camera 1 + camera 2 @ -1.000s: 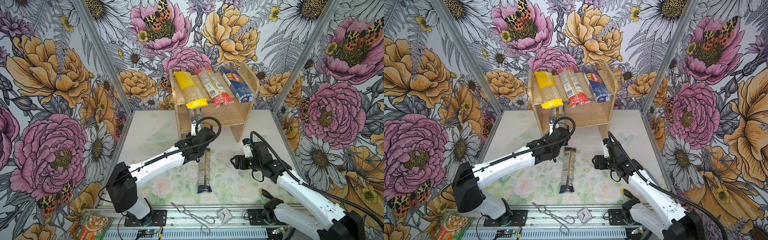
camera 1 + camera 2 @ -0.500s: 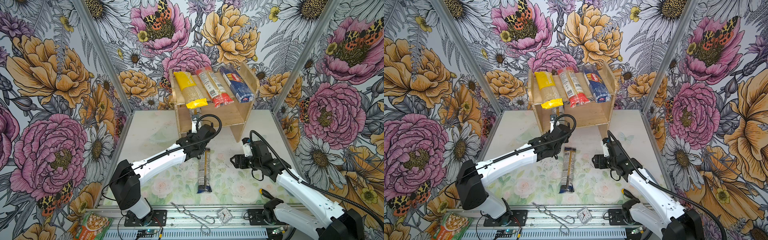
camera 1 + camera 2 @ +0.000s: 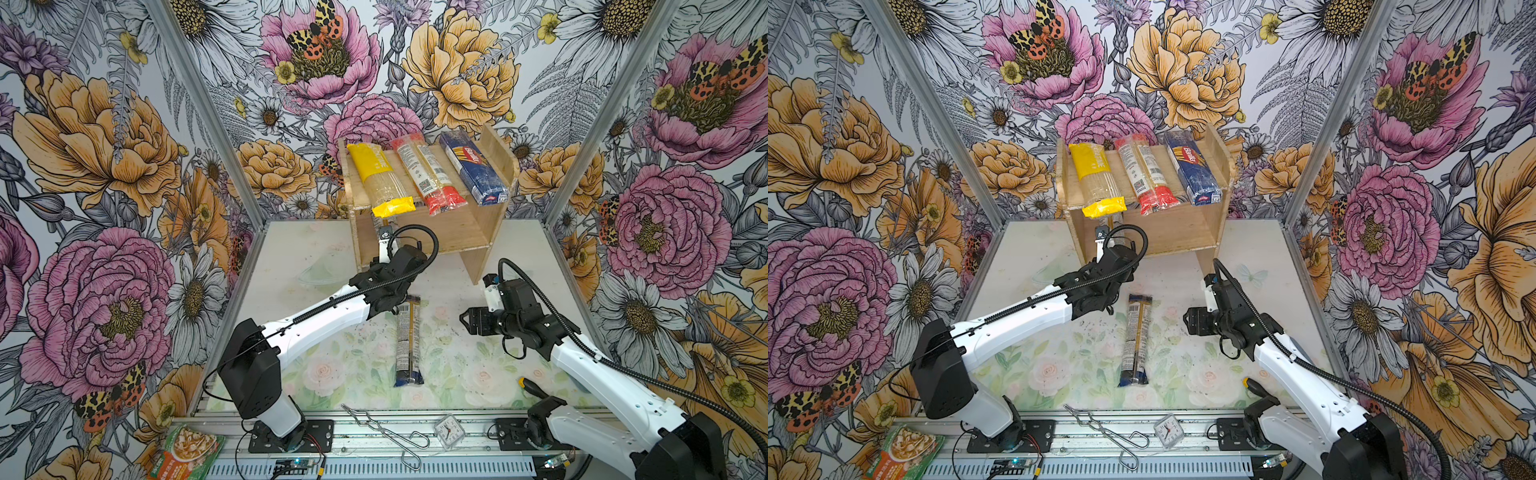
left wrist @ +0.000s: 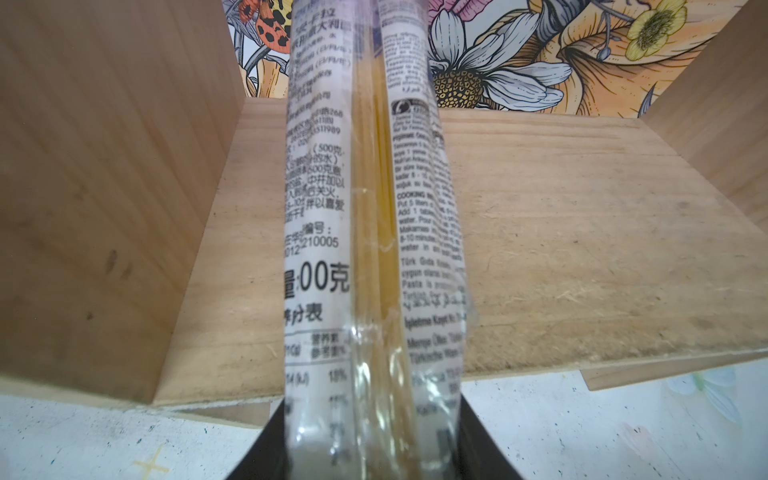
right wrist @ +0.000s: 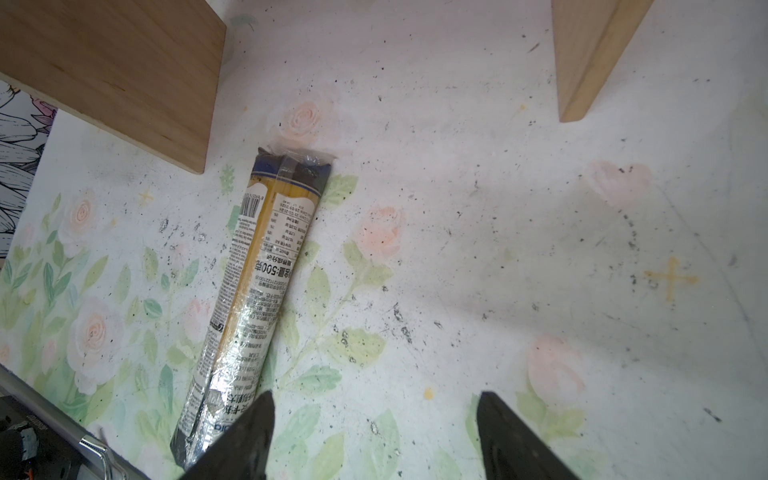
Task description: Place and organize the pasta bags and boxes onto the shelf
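While between fingers (image 4: pixel 266 457), pack (image 4: pixel 370 249) over shelf (image 4: pixel 582 249)

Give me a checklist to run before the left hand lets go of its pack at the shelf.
1. Grip: left hand shut on the slim clear pack: ok.
2. Aim: pack points into the shelf's lower tier, along the board: ok.
3. Pack lying flat on that board: cannot tell.
4. Bare board beside it for another pack: ok.
5. Overhead clearance: cannot tell. The yellow-ended pack overhangs the top tier's front edge, right above the left hand.
6. Next pick: right hand open and empty, beside the second slim pack lying on the table: ok.
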Available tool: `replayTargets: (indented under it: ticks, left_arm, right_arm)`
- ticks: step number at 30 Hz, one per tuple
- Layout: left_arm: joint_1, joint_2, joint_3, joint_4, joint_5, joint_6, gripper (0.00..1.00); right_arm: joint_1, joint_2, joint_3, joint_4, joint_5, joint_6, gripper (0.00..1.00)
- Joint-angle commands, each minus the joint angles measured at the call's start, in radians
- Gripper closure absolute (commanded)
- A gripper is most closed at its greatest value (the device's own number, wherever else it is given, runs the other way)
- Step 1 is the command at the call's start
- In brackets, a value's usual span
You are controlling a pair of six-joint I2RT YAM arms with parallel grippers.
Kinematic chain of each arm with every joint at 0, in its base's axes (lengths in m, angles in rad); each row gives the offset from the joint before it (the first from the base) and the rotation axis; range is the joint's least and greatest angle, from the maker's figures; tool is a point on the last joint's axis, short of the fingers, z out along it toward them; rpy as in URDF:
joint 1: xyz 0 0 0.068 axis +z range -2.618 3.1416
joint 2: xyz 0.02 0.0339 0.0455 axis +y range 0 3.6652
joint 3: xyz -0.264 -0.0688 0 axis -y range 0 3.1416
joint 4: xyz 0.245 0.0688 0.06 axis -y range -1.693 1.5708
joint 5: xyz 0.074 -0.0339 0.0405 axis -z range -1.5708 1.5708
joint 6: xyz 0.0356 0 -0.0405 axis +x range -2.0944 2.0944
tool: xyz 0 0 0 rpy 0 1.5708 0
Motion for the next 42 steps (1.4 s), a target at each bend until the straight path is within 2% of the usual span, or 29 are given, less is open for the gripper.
replayTargets:
  ticks: [1,10,17,42]
  left_arm:
    - [0.014,-0.02,0.016,0.116,-0.042,0.008,0.55]
    - [0.016,-0.046,-0.018,0.116,-0.042,-0.003,0.39]
    - [0.016,-0.064,-0.038,0.115,-0.024,-0.001,0.32]
    - [-0.052,-0.232,-0.185,0.116,-0.009,0.012,0.18]
  right_arm:
    - [-0.008,-0.011,0.026,0.023,0.005,-0.007,0.22]
    - [-0.008,-0.03,0.019,0.021,0.003,0.001,0.21]
    - [-0.008,-0.04,0.012,0.021,0.001,0.013,0.21]
    - [-0.008,-0.104,-0.01,0.021,-0.028,0.083,0.2]
